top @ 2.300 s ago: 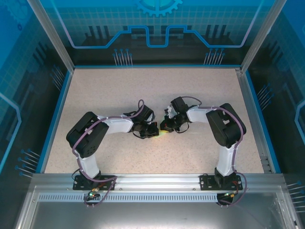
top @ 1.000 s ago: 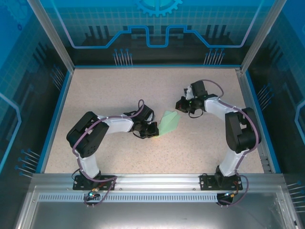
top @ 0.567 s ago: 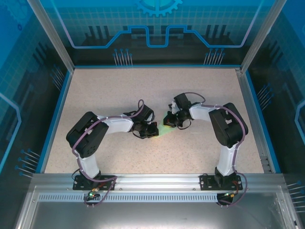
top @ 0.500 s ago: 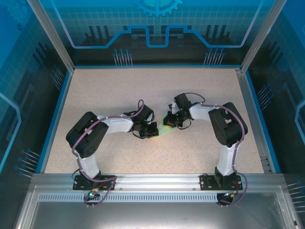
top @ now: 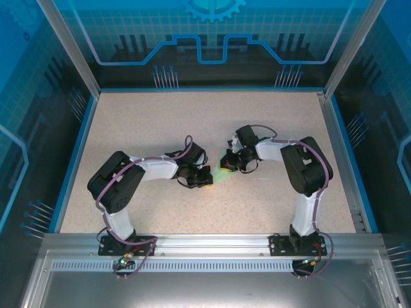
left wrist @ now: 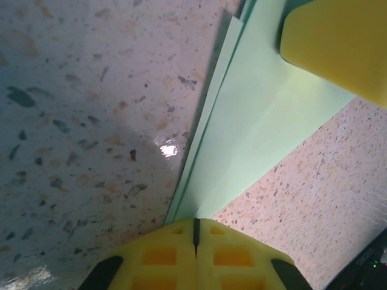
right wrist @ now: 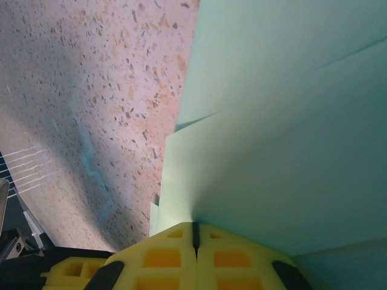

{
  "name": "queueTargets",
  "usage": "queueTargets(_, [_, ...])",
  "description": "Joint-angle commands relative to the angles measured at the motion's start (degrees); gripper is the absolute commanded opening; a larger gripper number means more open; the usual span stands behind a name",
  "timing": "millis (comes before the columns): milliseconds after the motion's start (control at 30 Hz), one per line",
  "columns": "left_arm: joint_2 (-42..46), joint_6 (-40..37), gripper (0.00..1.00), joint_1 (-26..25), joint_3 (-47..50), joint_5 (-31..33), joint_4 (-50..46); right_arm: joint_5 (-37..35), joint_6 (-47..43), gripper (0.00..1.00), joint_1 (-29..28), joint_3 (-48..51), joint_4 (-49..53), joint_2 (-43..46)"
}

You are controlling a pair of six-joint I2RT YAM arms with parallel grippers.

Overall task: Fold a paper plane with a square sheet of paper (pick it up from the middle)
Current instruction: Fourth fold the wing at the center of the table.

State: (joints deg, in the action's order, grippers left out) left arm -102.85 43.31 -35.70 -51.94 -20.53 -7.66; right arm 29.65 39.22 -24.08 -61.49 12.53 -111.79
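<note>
Left gripper (left wrist: 195, 225) has its fingers pressed together, pinching the narrow end of the paper plane (left wrist: 254, 133). Right gripper (right wrist: 195, 228) is likewise closed, tips against its layered folds. The plane lies flat mid-table (top: 160, 122), far from every edge.

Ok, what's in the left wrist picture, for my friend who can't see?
A folded strip of pale green paper lies on a speckled table, its narrow end meeting the shut yellow left tool at the bottom. Another yellow pad sits over the paper at top right.
</note>
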Motion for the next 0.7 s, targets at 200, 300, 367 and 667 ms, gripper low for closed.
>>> queueTargets(200, [0.43,-0.79,0.00,1.49,7.26,-0.84,-1.85,-4.43,-0.02,0.01,1.00,0.32,3.99,-3.17])
queueTargets(300, [1.11,-0.16,0.00,1.60,9.89,-1.96,-0.70,-4.52,-0.03,0.01,1.27,0.41,4.16,-3.31])
queueTargets(367, [2.12,0.00,0.00,1.85,10.92,-2.38,-0.32,-4.38,-0.12,0.01,1.48,0.59,4.08,-3.19])
queueTargets(667, [13.50,-2.45,0.04,3.90,7.02,-1.63,-4.43,-2.26,-0.81,0.02,1.67,-0.97,4.45,-1.94])
